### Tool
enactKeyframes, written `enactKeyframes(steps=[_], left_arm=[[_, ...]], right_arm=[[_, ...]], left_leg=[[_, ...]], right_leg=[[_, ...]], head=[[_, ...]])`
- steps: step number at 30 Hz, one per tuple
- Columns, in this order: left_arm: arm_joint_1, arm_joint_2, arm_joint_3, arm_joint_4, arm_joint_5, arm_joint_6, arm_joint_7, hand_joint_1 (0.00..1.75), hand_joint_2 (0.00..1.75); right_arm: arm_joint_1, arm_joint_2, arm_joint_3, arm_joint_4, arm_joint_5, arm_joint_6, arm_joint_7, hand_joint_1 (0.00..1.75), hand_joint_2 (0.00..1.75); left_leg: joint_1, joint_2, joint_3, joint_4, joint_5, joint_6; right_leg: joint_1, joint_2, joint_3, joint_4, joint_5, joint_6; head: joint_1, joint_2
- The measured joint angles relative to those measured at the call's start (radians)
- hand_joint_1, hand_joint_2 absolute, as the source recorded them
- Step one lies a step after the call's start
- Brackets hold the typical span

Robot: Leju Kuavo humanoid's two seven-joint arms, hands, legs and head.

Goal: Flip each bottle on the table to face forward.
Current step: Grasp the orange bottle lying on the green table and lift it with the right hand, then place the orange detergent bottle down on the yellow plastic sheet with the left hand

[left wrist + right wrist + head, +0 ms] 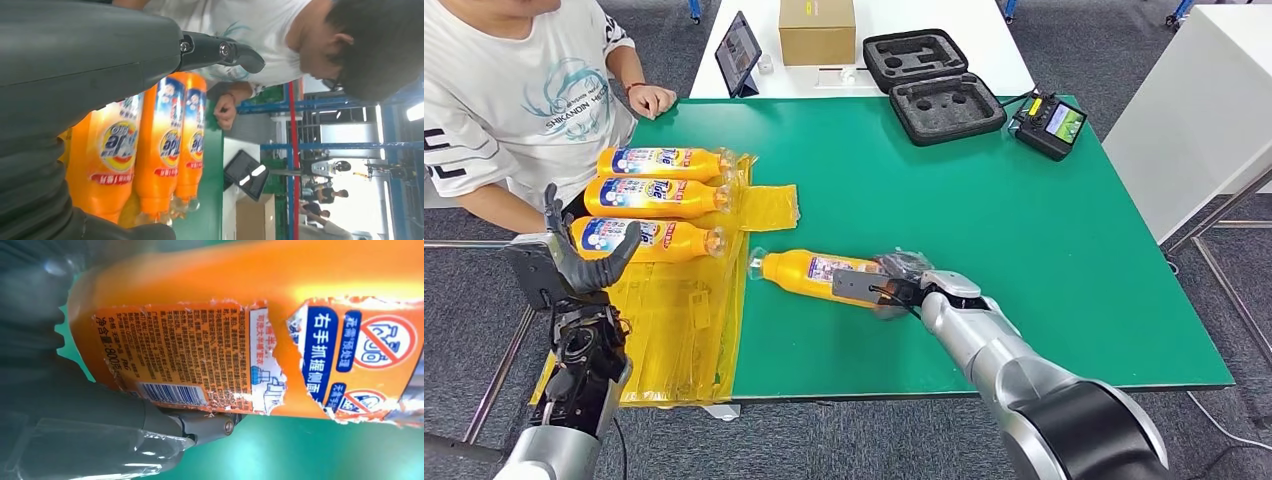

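**Nearly turned: one bottle left with its back label up**

Closest to the robot, the right hand (pixel 894 290) grips the base end of the lone orange bottle (pixel 809 272), which is held on its side just above the green desk (pixel 1024 250) with its neck pointing toward the yellow plastic sheet (pixel 679 320). In the right wrist view the fingers (pixel 200 427) wrap under the bottle's body, and the face turned to the camera is the torn back label (pixel 190 355) with small print and a barcode. So this one is judged to be not yet facing forward.

To do the step well, the hand should likely roll the bottle about its long axis until the big front label comes up. It should keep the grip low on the base so the label is not hidden, and set the bottle down flat so it does not roll back. The worn label may be slick, so a firm, even hold seems wise.

Off to the side, the left hand (pixel 574 262) is raised, holding nothing, fingers spread. It sits just in front of the nearest of three bottles (pixel 654 195) lying side by side on the sheet, front labels up.

Farther back, a person (pixel 514 90) sits at the desk corner, one hand resting on its edge. Beyond are a tablet (pixel 738 52), a cardboard box (pixel 817 30), an open foam case (pixel 934 85) and a controller (pixel 1049 123).
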Motion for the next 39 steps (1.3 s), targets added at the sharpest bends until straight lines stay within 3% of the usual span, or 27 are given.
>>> enactKeyframes(steps=[5,8,16,20,25,28,32,39], left_arm=[[0.059,0.003,0.038,0.008,0.213,-0.141,0.014,0.00,1.75],[0.116,0.012,0.068,-0.009,0.298,-0.176,0.033,0.00,1.75],[0.158,0.027,0.101,-0.028,0.328,-0.184,0.041,0.00,1.75],[0.186,0.034,0.137,-0.051,0.393,-0.179,0.057,0.00,1.75],[0.238,0.038,0.184,-0.107,0.427,-0.240,0.103,0.00,1.75],[0.249,0.030,0.185,-0.136,0.430,-0.299,0.145,0.00,1.75],[0.259,0.009,0.131,-0.176,0.418,-0.372,0.202,0.00,1.75],[0.260,-0.018,-0.090,-0.233,0.373,-0.499,0.291,0.00,1.75]], right_arm=[[0.049,0.014,-0.072,-0.070,-0.218,-0.229,-0.299,1.75,1.75],[0.095,0.022,-0.106,-0.148,-0.331,-0.275,-0.390,1.75,1.75],[0.165,0.026,-0.112,-0.258,-0.394,-0.296,-0.408,1.75,1.75],[0.229,0.024,-0.109,-0.369,-0.535,-0.365,-0.459,1.75,1.75],[0.346,0.014,-0.081,-0.575,-0.680,-0.478,-0.466,1.75,1.75],[0.366,0.008,-0.062,-0.616,-0.720,-0.482,-0.461,1.75,1.75],[0.371,0.008,-0.033,-0.587,-0.744,-0.423,-0.460,1.75,1.75],[0.368,0.074,0.061,-0.406,-0.728,-0.297,-0.463,1.75,1.75]], left_leg=[[0.000,0.001,0.000,0.000,0.000,0.000],[0.000,0.001,-0.001,0.000,-0.001,0.000],[0.000,0.000,-0.003,0.000,0.000,0.000],[0.000,0.000,-0.003,0.000,-0.001,0.000],[0.000,0.000,-0.004,0.000,-0.002,-0.001],[0.000,0.000,-0.004,0.000,-0.003,-0.001],[0.000,0.000,-0.004,0.000,-0.002,-0.001],[0.000,-0.001,-0.004,0.000,-0.002,-0.001]], right_leg=[[0.000,0.000,0.000,0.000,0.000,0.000],[0.000,0.000,-0.002,0.000,-0.001,-0.001],[0.000,-0.001,-0.002,0.000,-0.001,0.000],[0.000,0.000,-0.003,0.000,-0.001,0.000],[0.000,-0.001,-0.004,0.000,-0.003,0.002],[0.000,0.000,-0.004,0.000,-0.003,0.002],[0.000,0.000,-0.004,0.000,-0.003,0.002],[0.000,0.000,-0.004,0.000,-0.002,0.002]], head=[[0.000,0.000],[0.000,0.000],[0.000,0.000],[0.000,0.000],[0.000,0.000],[0.000,0.000],[0.000,0.000],[0.000,0.000]])
